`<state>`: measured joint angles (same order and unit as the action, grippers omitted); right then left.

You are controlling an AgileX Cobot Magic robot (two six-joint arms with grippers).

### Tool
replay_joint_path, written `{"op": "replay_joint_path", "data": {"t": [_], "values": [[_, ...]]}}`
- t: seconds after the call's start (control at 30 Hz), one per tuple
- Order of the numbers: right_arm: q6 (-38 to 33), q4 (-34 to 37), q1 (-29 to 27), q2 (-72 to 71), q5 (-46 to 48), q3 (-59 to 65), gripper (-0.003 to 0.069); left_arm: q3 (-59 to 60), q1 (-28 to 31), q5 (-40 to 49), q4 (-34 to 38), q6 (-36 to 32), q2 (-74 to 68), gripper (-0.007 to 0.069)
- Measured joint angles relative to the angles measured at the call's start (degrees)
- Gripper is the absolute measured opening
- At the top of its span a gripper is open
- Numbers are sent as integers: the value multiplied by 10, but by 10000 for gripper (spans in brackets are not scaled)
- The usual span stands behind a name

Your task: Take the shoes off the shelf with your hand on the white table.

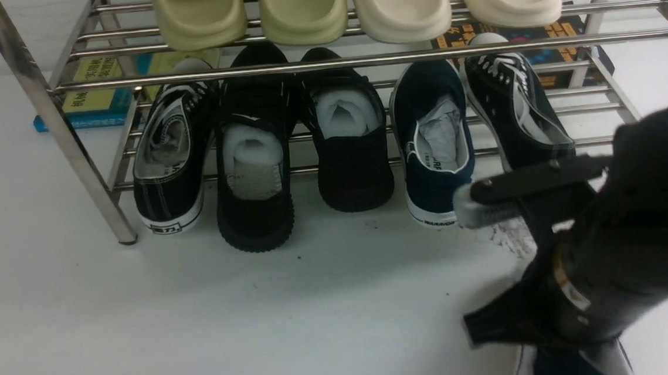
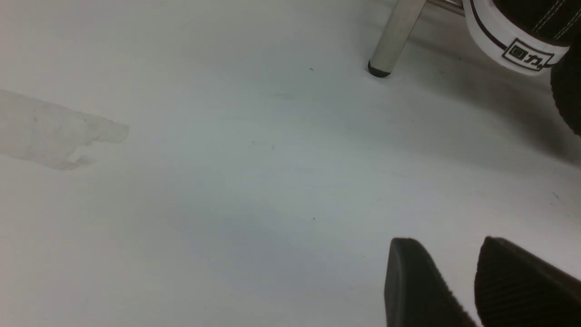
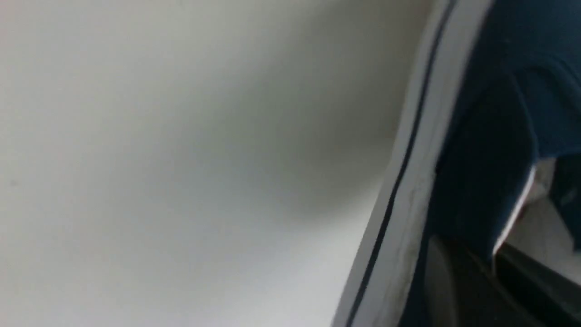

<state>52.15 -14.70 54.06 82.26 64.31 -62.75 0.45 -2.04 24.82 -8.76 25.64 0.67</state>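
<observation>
One navy slip-on shoe (image 1: pixel 434 145) with paper inside rests on the lower tier of the steel shelf (image 1: pixel 360 61), its heel over the white table (image 1: pixel 319 306). The other navy shoe (image 1: pixel 576 367) lies low at the front right, under my right arm (image 1: pixel 637 237). In the right wrist view my right gripper (image 3: pixel 494 272) is shut on this shoe's side wall (image 3: pixel 481 181), next to its white sole (image 3: pixel 408 204). My left gripper (image 2: pixel 447 245) is open and empty well above the table, near a shelf leg (image 2: pixel 395 36).
Black lace-up sneakers (image 1: pixel 170 158) (image 1: pixel 517 110) and two all-black shoes (image 1: pixel 254 175) (image 1: pixel 351 145) fill the lower tier. Beige slippers (image 1: pixel 356 3) sit on top. Books (image 1: pixel 92 92) (image 1: pixel 535 38) lie behind the shelf. Dark scuff streaks (image 1: pixel 511 237) mark the table.
</observation>
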Motion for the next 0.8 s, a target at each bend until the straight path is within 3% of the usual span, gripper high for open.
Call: {"op": "replay_joint_path", "data": {"t": [0.8], "values": [[-21,16,10,87,-20,-26,37,0,0,0,0,0,0,239]]}}
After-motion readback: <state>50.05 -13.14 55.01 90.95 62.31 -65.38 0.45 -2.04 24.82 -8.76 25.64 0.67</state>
